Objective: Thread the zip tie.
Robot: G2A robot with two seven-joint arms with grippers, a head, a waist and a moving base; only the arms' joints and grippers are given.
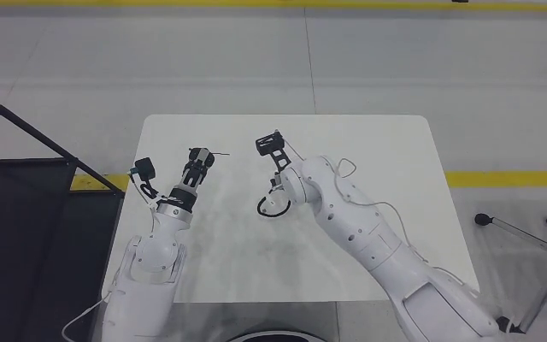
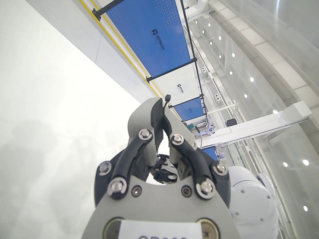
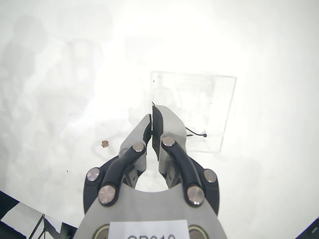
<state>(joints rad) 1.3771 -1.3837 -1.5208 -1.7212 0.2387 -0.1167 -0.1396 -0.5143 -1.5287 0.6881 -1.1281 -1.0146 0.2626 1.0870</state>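
Near the table's (image 1: 385, 214) far left corner, the left hand (image 2: 160, 109) is clamped on a thin zip tie (image 2: 167, 98), likely light and springy, best held near its head; the right hand (image 3: 152, 116) is closed.

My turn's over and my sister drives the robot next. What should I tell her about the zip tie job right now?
Left gripper: jaws shut on a zip tie, its head poking past the tips.
Right gripper: jaws shut, a thin black sliver at the tip; cannot tell what it is.
A second zip tie lies in a clear tray on the table.
Done: one tie gripped.
Left: the threading; the grippers sit apart, nothing through the head yet.
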